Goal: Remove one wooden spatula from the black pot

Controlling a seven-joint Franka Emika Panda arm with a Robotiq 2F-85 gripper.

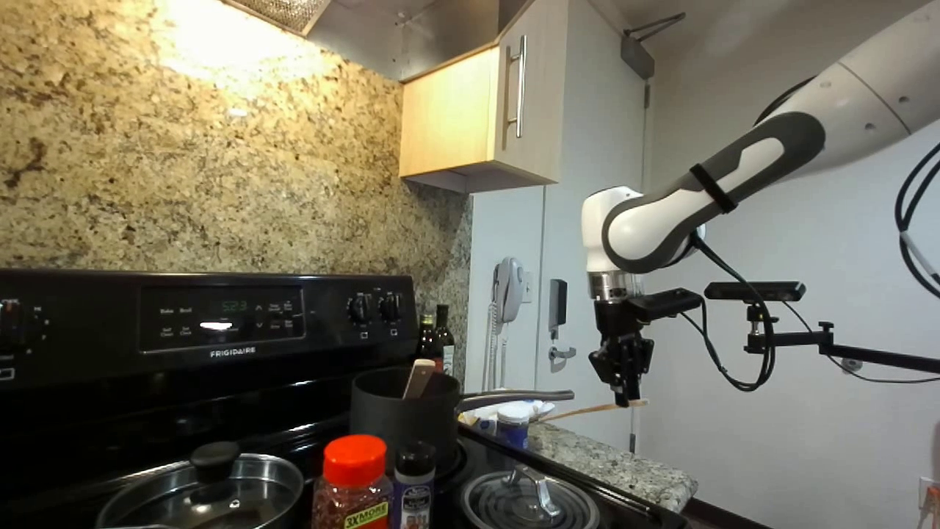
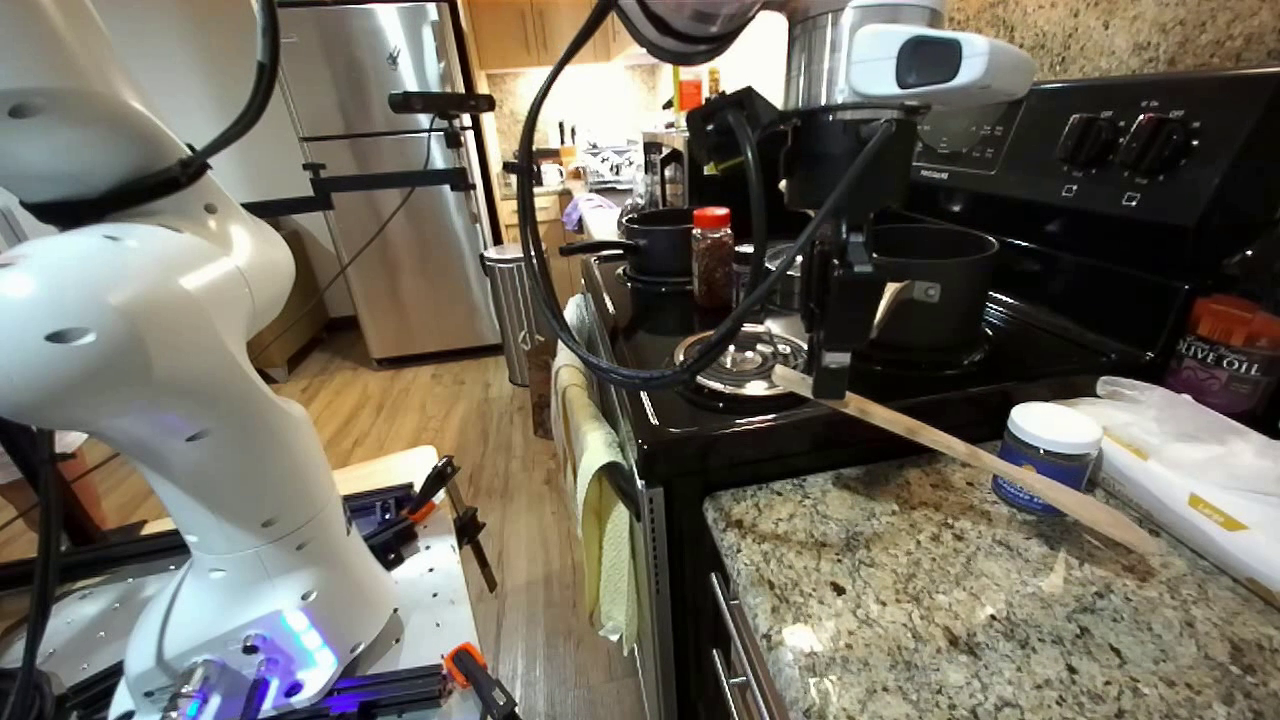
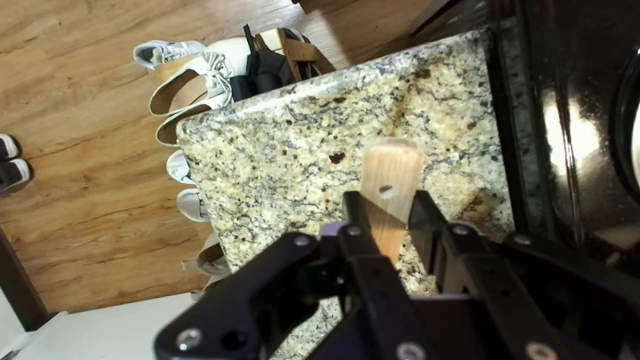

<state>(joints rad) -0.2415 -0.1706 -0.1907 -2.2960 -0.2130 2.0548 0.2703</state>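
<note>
You are in a kitchen, evidently domestic: Frigidaire electric range (image 1: 294, 400), granite countertop (image 2: 960, 610), wall cabinet (image 1: 452, 114), stainless-steel refrigerator (image 2: 430, 275). You also have a corded wall phone (image 1: 509, 286) and white lace-up shoes (image 3: 218, 72), consistent with a home.

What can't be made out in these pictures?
Brown utensil, lower end: hidden by the black pot in an exterior view.
Blue jar, label: partly behind the wooden spatula in an exterior view.
Lidded pan: partly cut off by the bottom edge in an exterior view.

The stove (image 2: 1060, 360) carries the tall black pot (image 1: 400, 433); the stone counter (image 2: 900, 590) at right carries a jar (image 2: 1055, 445) and white packet (image 2: 1195, 475).
</note>
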